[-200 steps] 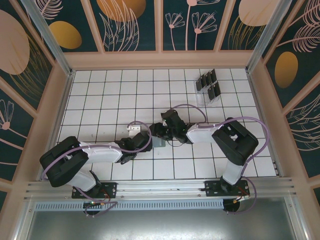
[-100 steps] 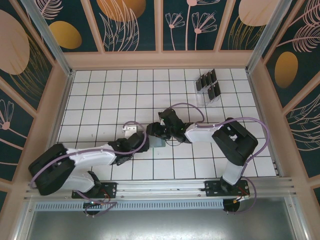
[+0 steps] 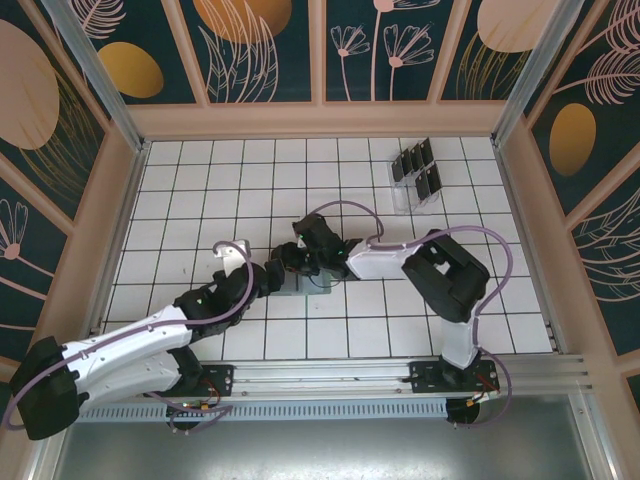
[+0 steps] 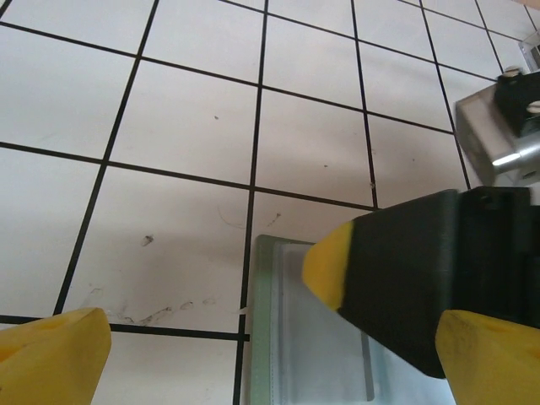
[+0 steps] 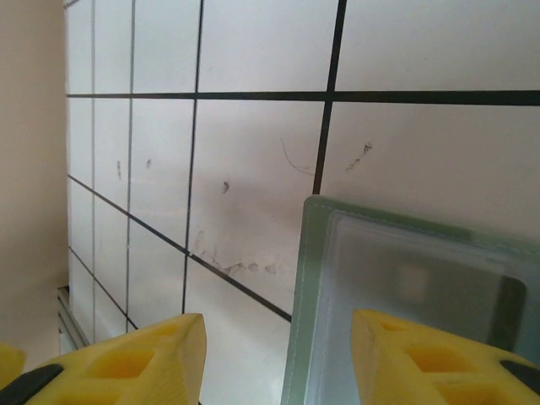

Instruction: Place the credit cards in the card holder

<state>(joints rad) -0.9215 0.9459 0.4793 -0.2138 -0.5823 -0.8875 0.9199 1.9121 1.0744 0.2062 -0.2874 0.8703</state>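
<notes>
The sage-green card holder [image 4: 268, 337] lies open on the white tiles, its clear pocket facing up; a darker shape shows through the plastic [image 5: 498, 312]. In the top view the card holder [image 3: 298, 289] is mostly hidden beneath both grippers. My right gripper [image 5: 278, 359] is open: one yellow fingertip [image 5: 422, 354] hangs over the pocket, the other is off its edge over bare tile. That finger crosses the left wrist view [image 4: 396, 287]. My left gripper [image 4: 270, 363] is open, hovering beside the holder's edge. Several dark credit cards [image 3: 412, 165] stand in a clear rack at the back right.
The clear slotted rack [image 3: 404, 203] stands near the right wall. Wooden walls [image 3: 120, 190] enclose the tiled floor on three sides, with a metal rail [image 3: 330, 375] along the near edge. Purple cables loop over both arms.
Both grippers have shifted less than a tile to the left. The left arm has stretched out, its elbow swinging down to the lower left.
</notes>
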